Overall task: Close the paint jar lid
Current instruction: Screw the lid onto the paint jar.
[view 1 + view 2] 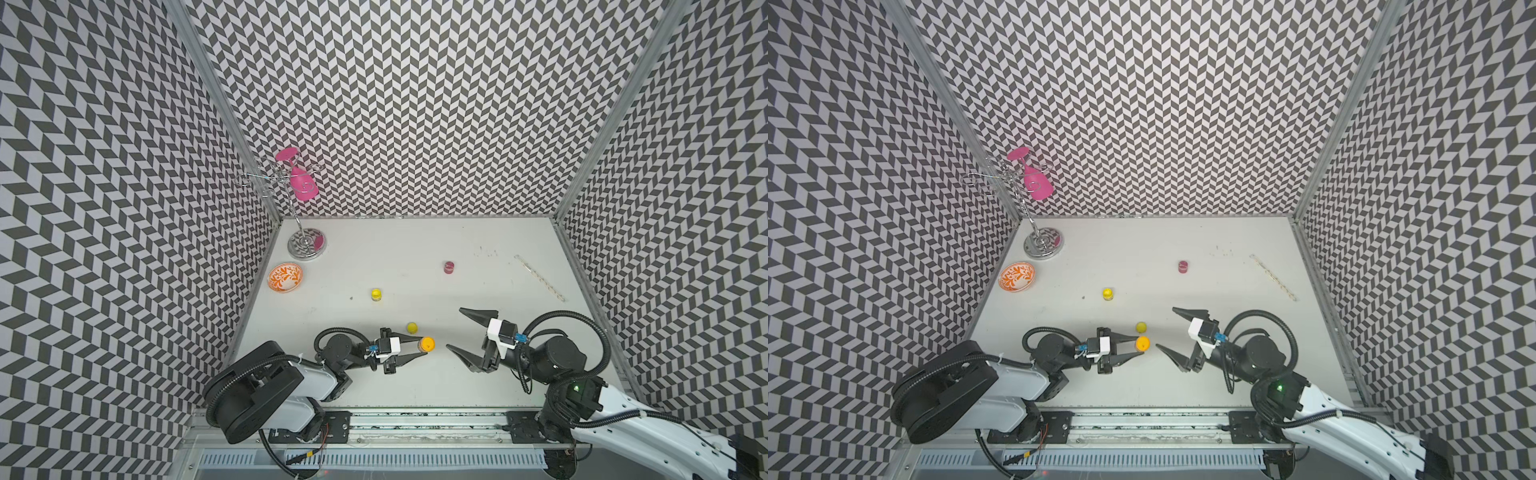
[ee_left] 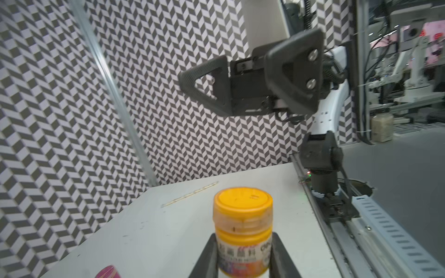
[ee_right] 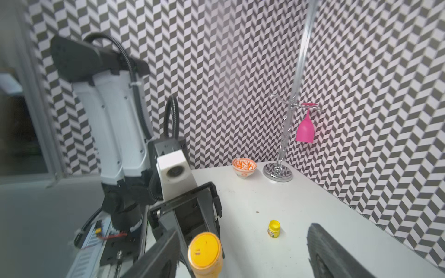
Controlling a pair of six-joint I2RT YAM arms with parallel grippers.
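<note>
Small orange paint jar [image 1: 427,343] clamped low on its body by the left gripper [image 1: 417,347], near the front of the table [image 1: 415,257]

The right gripper [image 1: 454,327] hangs just beside it, jaws wide and empty. The jar looks like light, stiff plastic with a slick label. Its lid [image 2: 243,198] sits on top, so the lid's rim seems the place to pinch and turn, gently, lest the jar spin in the left grip

Top views look down on the table [image 1: 415,249]; low wrist views face each other across the jar [image 2: 243,223]
</note>
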